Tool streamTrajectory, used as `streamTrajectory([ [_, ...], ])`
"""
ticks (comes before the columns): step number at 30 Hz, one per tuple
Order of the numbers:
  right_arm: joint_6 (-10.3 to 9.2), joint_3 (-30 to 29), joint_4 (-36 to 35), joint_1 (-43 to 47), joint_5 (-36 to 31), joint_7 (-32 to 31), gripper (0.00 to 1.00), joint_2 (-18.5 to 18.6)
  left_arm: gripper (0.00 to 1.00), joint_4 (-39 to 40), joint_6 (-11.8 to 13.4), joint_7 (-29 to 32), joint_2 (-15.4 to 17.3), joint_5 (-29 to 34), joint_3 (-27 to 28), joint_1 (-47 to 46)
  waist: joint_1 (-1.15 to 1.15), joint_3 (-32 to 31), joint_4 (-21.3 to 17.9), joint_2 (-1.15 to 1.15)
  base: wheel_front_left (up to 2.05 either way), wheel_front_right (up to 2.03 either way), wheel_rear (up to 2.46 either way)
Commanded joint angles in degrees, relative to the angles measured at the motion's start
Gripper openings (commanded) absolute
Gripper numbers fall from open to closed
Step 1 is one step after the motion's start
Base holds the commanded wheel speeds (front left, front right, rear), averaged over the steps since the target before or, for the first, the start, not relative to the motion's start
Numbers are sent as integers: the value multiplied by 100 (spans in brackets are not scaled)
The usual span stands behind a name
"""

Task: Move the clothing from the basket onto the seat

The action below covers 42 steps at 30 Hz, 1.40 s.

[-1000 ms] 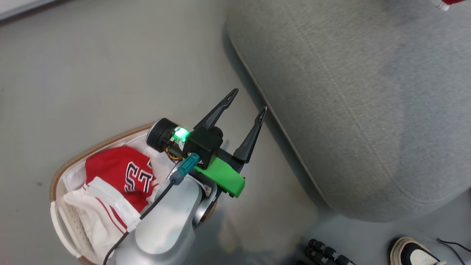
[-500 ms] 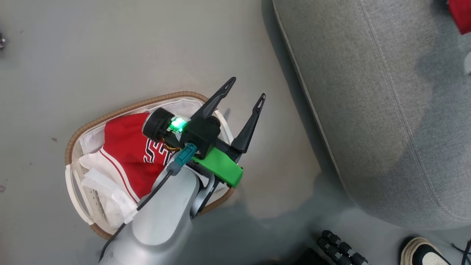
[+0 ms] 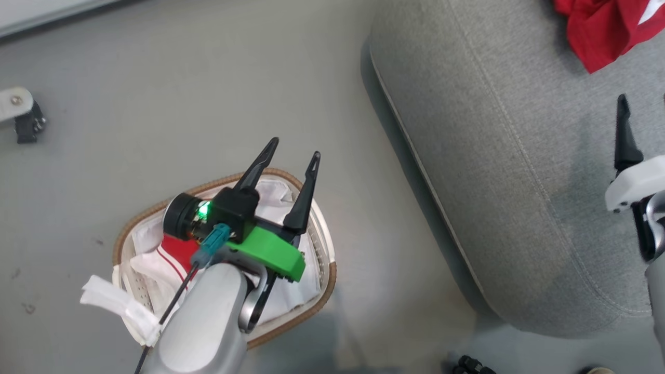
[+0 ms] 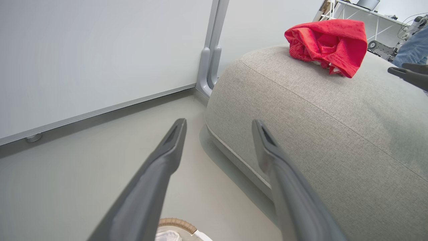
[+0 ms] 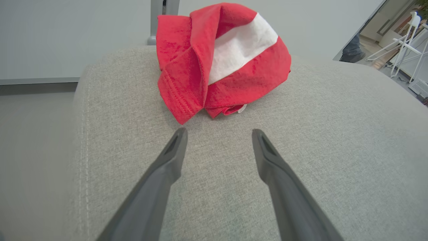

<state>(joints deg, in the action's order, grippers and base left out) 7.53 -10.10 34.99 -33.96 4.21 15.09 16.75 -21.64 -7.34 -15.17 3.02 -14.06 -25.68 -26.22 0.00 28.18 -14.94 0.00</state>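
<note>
Fingers [image 3: 305, 192] of the left gripper [image 3: 295, 146] stand apart and empty over the basket [image 3: 156, 208]. Judged step: reaching for the remaining clothing [image 3: 176, 249]. Next move calls for lowering into it.

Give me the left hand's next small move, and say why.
Probably lower the left hand into the basket, onto the red-and-white clothing there. The hand hovers open above the basket, holding nothing. One red garment already lies on the seat, so the basket's contents look like the next thing to grasp.
</note>
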Motion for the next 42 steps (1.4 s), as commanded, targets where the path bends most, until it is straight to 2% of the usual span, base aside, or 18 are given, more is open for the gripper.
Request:
streamTrajectory([
  [1,-8,81,-116,172,69,11,100,-34,100,26,-20,3,10,7,104,148,0,-483,93,0,0,0,0],
  [9,-8,167,-815,673,413,11,100,-562,100,124,106,3,0,-80,1199,688,0,-1083,562,0,0,0,0],
  [18,-8,396,-1199,946,508,11,100,-938,100,91,203,4,-6,13,2081,1170,0,-1477,1188,0,0,0,0],
  [23,-8,501,-1272,1217,538,11,100,-1021,100,40,219,3,-7,21,2306,1466,0,-1690,1394,0,0,0,0],
  [32,-8,792,-1160,1844,700,11,100,-1127,100,0,178,3,-5,13,2629,2167,0,-2221,1408,0,0,0,0],
  [42,-8,786,-1140,2441,761,11,100,-1218,100,86,211,3,-3,-204,2540,2716,0,-2611,1402,0,0,0,0],
])
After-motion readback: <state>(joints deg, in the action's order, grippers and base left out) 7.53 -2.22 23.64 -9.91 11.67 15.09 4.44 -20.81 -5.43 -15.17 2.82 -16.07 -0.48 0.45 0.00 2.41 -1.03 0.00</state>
